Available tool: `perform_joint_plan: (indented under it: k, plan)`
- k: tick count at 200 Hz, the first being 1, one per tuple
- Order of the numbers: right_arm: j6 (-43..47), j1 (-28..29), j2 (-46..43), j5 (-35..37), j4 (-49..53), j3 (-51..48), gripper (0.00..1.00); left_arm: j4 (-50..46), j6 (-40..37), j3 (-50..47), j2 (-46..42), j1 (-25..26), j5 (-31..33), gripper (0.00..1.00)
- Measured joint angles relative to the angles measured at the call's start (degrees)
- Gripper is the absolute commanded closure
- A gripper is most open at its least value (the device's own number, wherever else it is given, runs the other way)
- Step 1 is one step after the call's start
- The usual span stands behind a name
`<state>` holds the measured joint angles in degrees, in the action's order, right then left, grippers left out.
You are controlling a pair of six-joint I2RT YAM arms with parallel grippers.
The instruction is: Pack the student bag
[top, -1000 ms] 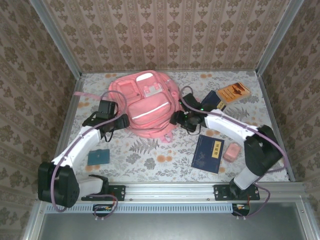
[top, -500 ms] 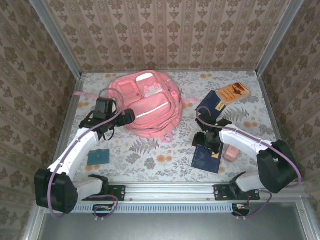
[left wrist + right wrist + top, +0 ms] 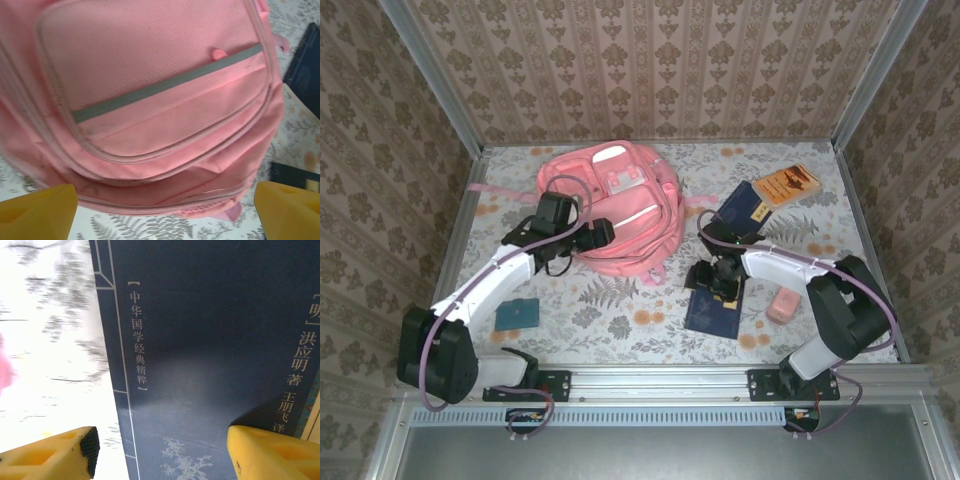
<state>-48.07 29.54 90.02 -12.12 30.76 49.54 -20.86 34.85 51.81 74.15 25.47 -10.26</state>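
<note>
The student bag (image 3: 620, 200) is a large pink backpack lying flat at the back middle of the table, front side up. Its grey reflective strip (image 3: 165, 87) and zipped pockets are close in the left wrist view. My left gripper (image 3: 599, 235) hovers at the bag's near left edge, and in its own view the gripper (image 3: 165, 217) is open, with the bag's bottom seam lying across the gap. My right gripper (image 3: 713, 284) is open low over a dark blue book (image 3: 714, 312). In the right wrist view the gripper (image 3: 162, 455) straddles the left edge of the book (image 3: 210, 340).
A second dark blue book (image 3: 745, 203) and an orange book (image 3: 788, 184) lie at the back right. A small pink object (image 3: 781, 305) sits to the right of the near book. A teal notebook (image 3: 517, 313) lies at the front left. Metal frame rails edge the table.
My right arm left the bag's side and came down over the near dark blue book, which has slid left and turned a little. My left gripper has moved right along the bag's near edge.
</note>
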Motion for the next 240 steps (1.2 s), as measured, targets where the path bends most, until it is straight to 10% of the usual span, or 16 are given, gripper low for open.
perform_joint_plan:
  k: [130, 240]
  plan:
    - [12.1, -9.4, -13.0, 2.1, 9.4, -1.0, 0.39, 1.2, 8.8, 12.5, 19.5, 19.3, -2.3, 0.39]
    - [12.1, -10.7, -6.9, -0.3, 5.6, -6.9, 0.50, 0.5, 15.8, 18.8, 35.2, 28.9, -6.0, 0.57]
